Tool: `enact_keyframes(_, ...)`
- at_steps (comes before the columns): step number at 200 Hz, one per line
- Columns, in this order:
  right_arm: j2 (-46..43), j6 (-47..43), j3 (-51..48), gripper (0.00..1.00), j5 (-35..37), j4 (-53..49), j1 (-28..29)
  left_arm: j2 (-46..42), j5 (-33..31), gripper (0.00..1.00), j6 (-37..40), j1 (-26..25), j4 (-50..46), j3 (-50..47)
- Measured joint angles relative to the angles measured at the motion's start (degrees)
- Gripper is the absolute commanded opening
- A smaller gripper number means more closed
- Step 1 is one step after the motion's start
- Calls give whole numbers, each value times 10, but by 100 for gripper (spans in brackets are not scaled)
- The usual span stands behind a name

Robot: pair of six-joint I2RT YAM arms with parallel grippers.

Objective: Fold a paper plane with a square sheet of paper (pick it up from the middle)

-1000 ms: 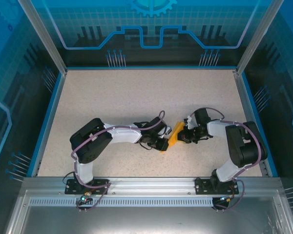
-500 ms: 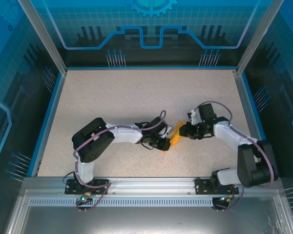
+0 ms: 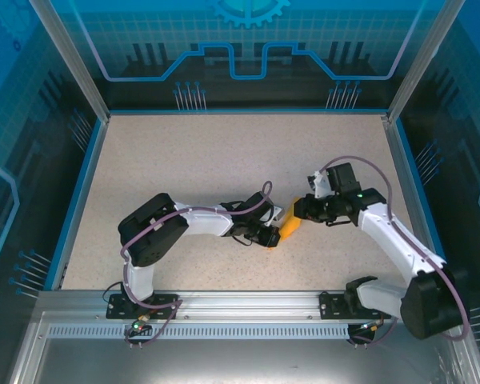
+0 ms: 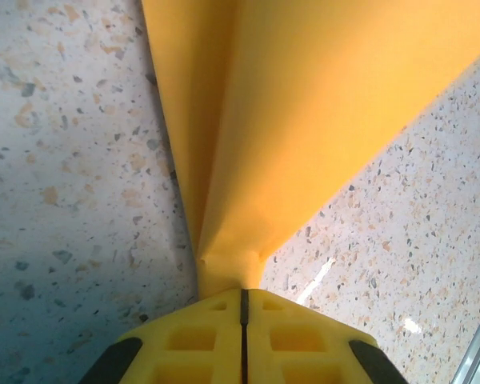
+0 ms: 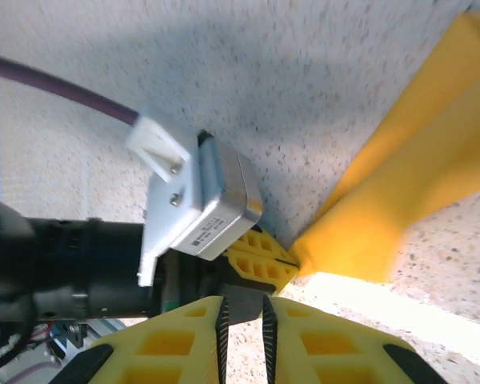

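The orange-yellow paper [image 3: 289, 226] is sitting near the middle of the table, between the two arms. It is looking folded into a long thin shape with layers, so I am guessing many folds are done and the wings are left to finish. The left gripper [image 4: 242, 298] is pinching one narrow end tight, the right gripper [image 5: 242, 312] is hanging just beside the paper with jaws a little apart and holding nothing, and blue walls [image 3: 248, 56] are standing around the speckled table [image 3: 224, 152].

Left arm [image 3: 196, 220] and right arm [image 3: 396, 240]: white links, black joints.
Purple cables [image 5: 56, 84]; yellow waffle-moulded fingers [image 5: 336, 352]; silver wrist plate [image 5: 212, 204] with two screws.
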Motion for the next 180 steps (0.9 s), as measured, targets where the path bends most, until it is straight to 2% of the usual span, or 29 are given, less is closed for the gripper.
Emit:
enact_keyframes(45,-5,10,-8,17,-17,5,-5,0,0,7,0,0,2,-2)
enact_keyframes(117,139,92,-94,11,-71,193,19,-5,1,7,-4,0,28,-18)
enact_keyframes(180,236,102,-111,10,-52,295,20,-6,5,7,-7,2,36,-22)
